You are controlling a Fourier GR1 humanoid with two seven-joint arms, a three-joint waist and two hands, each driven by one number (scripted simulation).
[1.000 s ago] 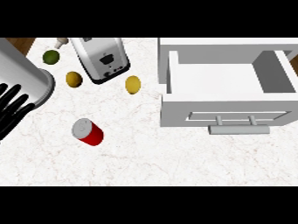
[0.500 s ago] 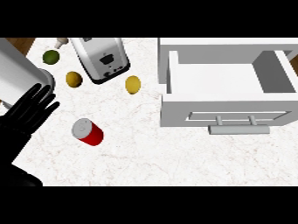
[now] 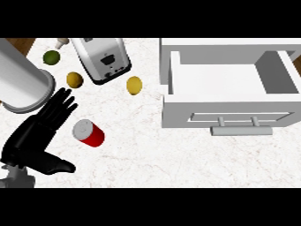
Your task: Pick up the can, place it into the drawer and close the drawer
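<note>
A pale marble counter (image 3: 178, 167) fills the view, with dark wood floor showing at the far left and right edges. At about 3 o'clock from the middle sits a white drawer (image 3: 234, 106), pulled open, its inside bare and white, and its grey bar handle (image 3: 241, 130) on the front panel facing the lower edge.

The red can (image 3: 89, 133) stands upright on the counter at about 8 o'clock from the middle, silver lid turned up. It is well apart from the drawer and outside it.

The left hand (image 3: 35, 139) comes in from the lower left corner. Its fingers (image 3: 60, 105) are straight and spread a little, pointing toward 1 o'clock, and its thumb (image 3: 56, 165) sticks out toward 4 o'clock. The hand is just beside the can, at its 9 o'clock side, holding nothing; whether it touches the can I cannot tell. The right hand does not show.

A large white cylinder (image 3: 13, 79) crosses the upper left, its end just above the fingertips. At 11 o'clock stands a silver toaster (image 3: 102, 59) with a black base. A lime (image 3: 51, 57) lies to its left, a yellow lemon (image 3: 74, 79) below that, and another lemon (image 3: 133, 84) at the toaster's 4 o'clock side, near the drawer's left wall
</note>
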